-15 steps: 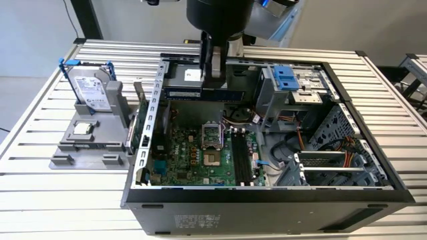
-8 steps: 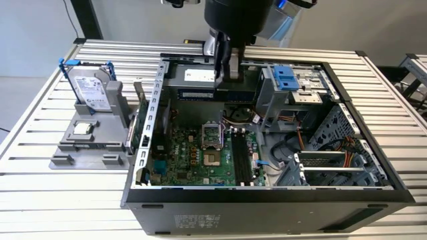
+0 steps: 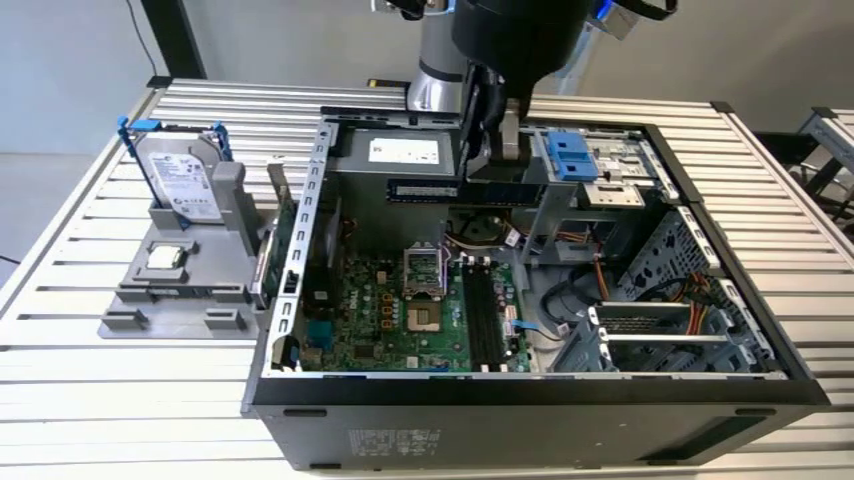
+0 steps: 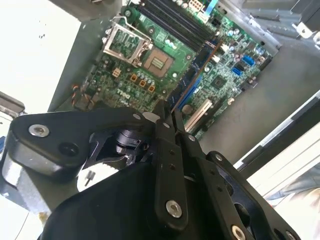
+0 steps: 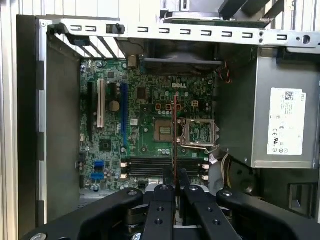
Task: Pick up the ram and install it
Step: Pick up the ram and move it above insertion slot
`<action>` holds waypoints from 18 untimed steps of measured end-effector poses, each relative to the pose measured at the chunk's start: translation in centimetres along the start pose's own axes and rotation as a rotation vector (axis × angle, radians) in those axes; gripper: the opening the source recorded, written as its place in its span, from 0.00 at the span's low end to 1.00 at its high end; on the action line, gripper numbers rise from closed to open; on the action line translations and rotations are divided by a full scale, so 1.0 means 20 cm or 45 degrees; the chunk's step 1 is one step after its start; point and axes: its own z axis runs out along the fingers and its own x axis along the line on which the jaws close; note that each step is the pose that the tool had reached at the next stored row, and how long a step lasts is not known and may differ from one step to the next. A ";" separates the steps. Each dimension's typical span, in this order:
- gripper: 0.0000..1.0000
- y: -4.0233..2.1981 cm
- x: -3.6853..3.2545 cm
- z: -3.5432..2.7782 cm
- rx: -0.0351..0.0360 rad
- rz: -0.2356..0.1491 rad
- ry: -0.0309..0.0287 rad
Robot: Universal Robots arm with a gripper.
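Observation:
Above the open computer case [image 3: 287, 300], my gripper [image 3: 499, 180] is shut on the ram [image 3: 424, 188]. The ram is a long dark stick with pale labels, held level over the back of the motherboard [image 3: 387, 320]. In both wrist views it appears edge-on as a thin strip running out from between the black fingers [image 5: 166, 182]: ram [image 5: 174, 130], ram [image 4: 197, 75], gripper [image 5: 175, 186], gripper [image 4: 169, 114]. The black memory slots [image 3: 483, 320] lie lower and nearer the case front, apart from the stick. They are also in the wrist views: slots [image 5: 162, 167], slots [image 4: 172, 20].
A grey stand [image 3: 174, 285] at the exterior view's left holds a silver hard drive [image 3: 180, 180] with blue rails and a small square chip [image 3: 164, 256]. Inside the case are the CPU socket [image 3: 424, 270], power supply [image 5: 285, 120] and drive cage [image 3: 667, 330]. The slatted table [image 3: 80, 400] surrounds the case.

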 end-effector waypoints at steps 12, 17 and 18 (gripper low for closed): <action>0.00 -0.181 0.001 -0.006 0.0000 0.001 0.0002; 0.00 -0.237 0.001 -0.007 0.0003 0.009 -0.0001; 0.00 -0.249 0.001 -0.007 0.0003 0.012 -0.0001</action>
